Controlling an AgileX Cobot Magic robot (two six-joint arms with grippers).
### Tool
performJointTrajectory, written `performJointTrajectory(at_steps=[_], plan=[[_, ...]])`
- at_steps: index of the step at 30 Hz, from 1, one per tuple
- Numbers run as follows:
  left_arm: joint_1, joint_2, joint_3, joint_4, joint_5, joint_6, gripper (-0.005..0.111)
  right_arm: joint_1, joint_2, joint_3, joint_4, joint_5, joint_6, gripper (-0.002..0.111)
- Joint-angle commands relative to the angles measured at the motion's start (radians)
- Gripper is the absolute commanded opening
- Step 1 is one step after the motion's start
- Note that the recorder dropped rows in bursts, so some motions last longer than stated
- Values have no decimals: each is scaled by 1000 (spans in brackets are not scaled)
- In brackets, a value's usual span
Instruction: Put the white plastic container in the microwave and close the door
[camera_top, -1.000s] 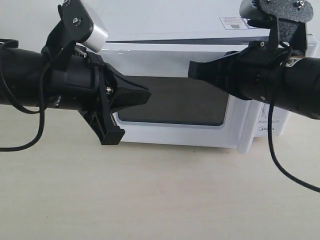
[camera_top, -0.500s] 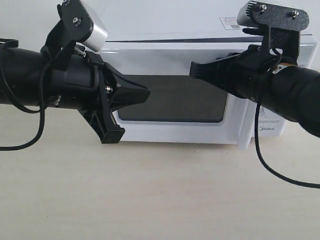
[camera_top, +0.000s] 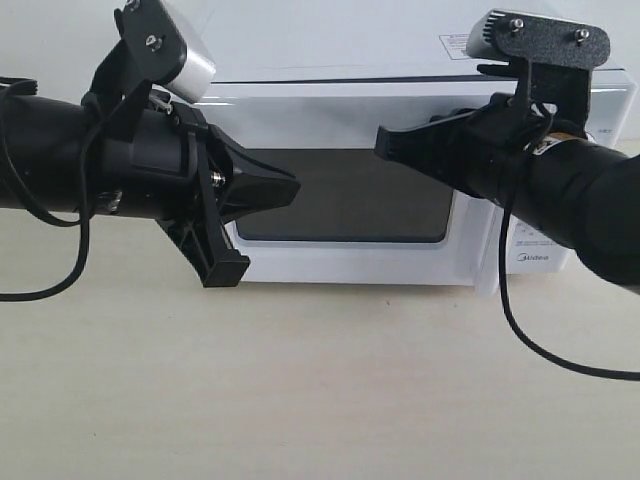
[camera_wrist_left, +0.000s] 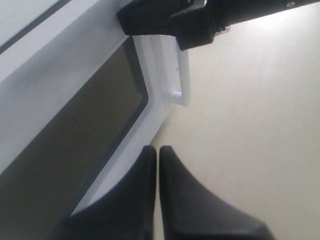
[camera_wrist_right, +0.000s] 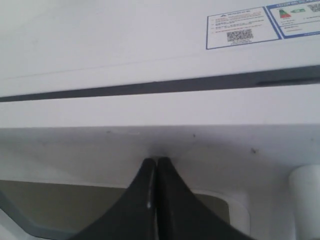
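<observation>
The microwave (camera_top: 380, 55) stands at 12 o'clock on the pale table (camera_top: 320, 380), facing the exterior camera. Its door (camera_top: 350, 110) is nearly shut but still slightly ajar, with a thin dark seam running between the door's top edge and the casing. The dark window (camera_top: 350, 200) fills the middle of the door, and what lies behind it cannot be told. The long white handle (camera_top: 487, 265) runs down the door's 3 o'clock edge. A label (camera_top: 458, 44) sits on the casing's top at about 1 o'clock.

The left gripper (camera_top: 295, 187) comes in from 9 o'clock and hovers in front of the window's 9 o'clock side. Its jaws are pressed together, with only a hairline between them, and they hold nothing.

The right gripper (camera_top: 382, 143) reaches in from 3 o'clock, above the handle. Its jaws are likewise pinched together and empty. In the right wrist view its tip rests against the white band of the door above the window, at about 1 o'clock on the door.
</observation>
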Motion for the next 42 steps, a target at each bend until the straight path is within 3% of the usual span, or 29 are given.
performJointTrajectory(at_steps=[1,34,42], plan=[[-3,1,-4,-5,-3,-5,4,-8,5,-4,8,-109,-3,0],[-3,1,-4,-5,-7,-5,4,-10,73,-6,28,-196,-7,0],[-3,1,-4,-5,-6,-5,4,-7,1,-6,28,-90,-18,0]])
